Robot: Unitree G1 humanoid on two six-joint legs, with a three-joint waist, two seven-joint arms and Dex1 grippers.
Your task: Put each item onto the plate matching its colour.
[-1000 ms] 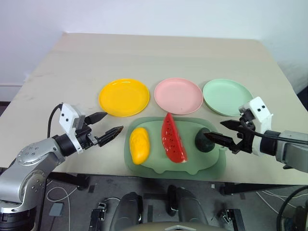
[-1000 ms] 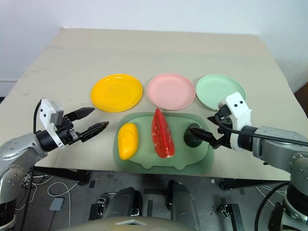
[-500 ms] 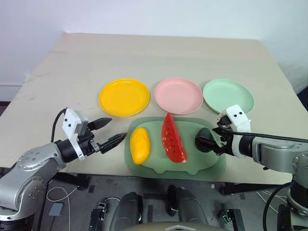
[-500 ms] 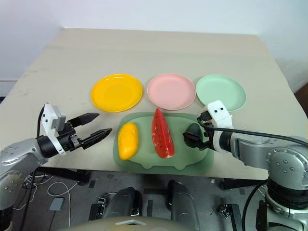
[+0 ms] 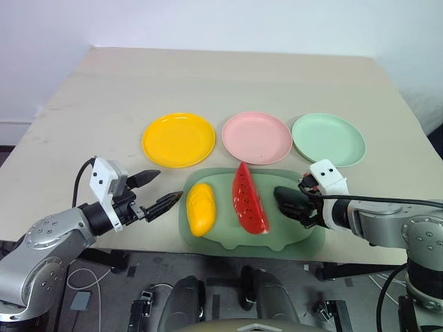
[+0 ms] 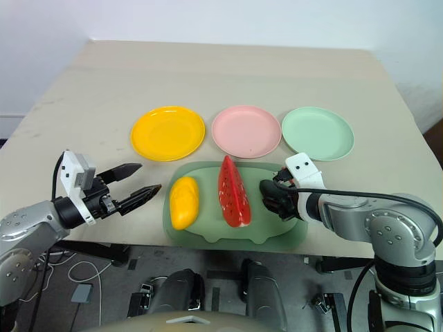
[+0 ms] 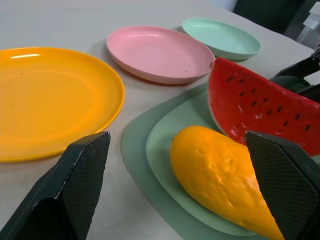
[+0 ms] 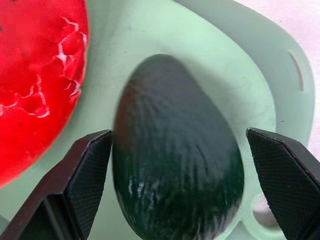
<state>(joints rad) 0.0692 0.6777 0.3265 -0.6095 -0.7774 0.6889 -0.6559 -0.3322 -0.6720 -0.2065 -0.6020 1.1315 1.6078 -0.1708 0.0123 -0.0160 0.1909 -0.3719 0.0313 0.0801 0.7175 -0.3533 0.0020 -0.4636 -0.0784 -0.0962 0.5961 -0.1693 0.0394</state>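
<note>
Three toy fruits lie in the pale green tray (image 5: 225,238): a yellow mango (image 5: 199,208) on its left, a red watermelon wedge (image 5: 248,199) in the middle and a dark green avocado (image 8: 175,200) on its right. Behind the tray a yellow plate (image 5: 178,140), a pink plate (image 5: 257,137) and a mint green plate (image 5: 328,139) stand in a row. My right gripper (image 5: 289,202) reaches down over the avocado, one finger on each side; one finger touches it and a thin gap shows at the other. My left gripper (image 5: 166,185) hovers open just left of the tray, pointing at the mango.
The tray sits at the table's near edge (image 5: 138,243), with a small ring tab at its right corner (image 8: 260,205). The beige table top (image 5: 228,83) stretches behind the plates.
My right gripper came down and to the left onto the avocado, and its fingers are still wide open around it. The left gripper has barely shifted.
</note>
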